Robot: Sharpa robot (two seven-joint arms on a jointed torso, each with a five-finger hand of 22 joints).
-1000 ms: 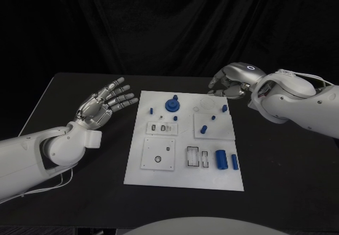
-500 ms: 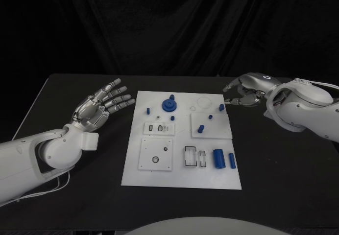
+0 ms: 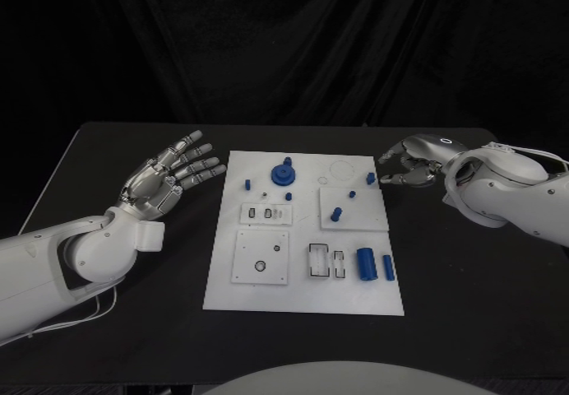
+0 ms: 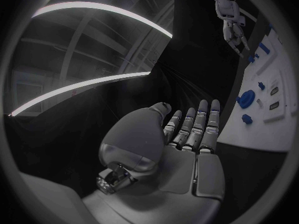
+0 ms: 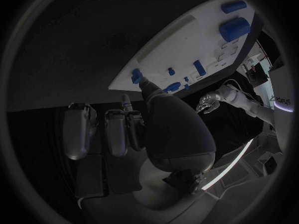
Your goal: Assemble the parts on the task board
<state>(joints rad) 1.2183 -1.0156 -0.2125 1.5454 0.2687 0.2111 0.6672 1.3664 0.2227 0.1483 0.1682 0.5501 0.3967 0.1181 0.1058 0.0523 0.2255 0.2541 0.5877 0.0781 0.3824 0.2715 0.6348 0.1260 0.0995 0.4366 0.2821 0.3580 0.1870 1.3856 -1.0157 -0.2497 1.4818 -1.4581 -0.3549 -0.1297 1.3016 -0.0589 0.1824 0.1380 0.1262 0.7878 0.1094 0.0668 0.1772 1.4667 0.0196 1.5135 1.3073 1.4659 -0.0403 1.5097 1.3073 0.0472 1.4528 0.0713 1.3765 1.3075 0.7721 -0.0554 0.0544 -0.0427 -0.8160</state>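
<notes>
A black table [image 3: 142, 329] stands before a dark curtain, with the white task board [image 3: 303, 292] lying in its middle.

On the left side, the left hand [image 3: 166, 177] hovers above the table beside the board's far left corner, palm up, fingers spread and straight, holding nothing. The left wrist view shows the same flat, empty palm [image 4: 187, 149] with the board's edge [image 4: 274, 124] just beyond the fingertips.

On the board, from left to right: a small blue peg [image 3: 248, 184] near the far left edge, then a large round blue knob [image 3: 284, 174] at the far end. Toward the near end sits a square white plate [image 3: 263, 257] with small holes. Further right, a short blue pin [image 3: 335, 215] lies on a raised white square, and near the close right corner a thick blue cylinder [image 3: 367, 264] lies beside a thinner blue rod [image 3: 389, 267]. A small blue piece [image 3: 371, 177] stands at the far right edge.

The right hand [image 3: 407, 169] sits just beside that far right corner, fingers curled inward; whether it holds anything I cannot tell. In the right wrist view, its fingers [image 5: 115, 132] point toward the board [image 5: 181, 40].
</notes>
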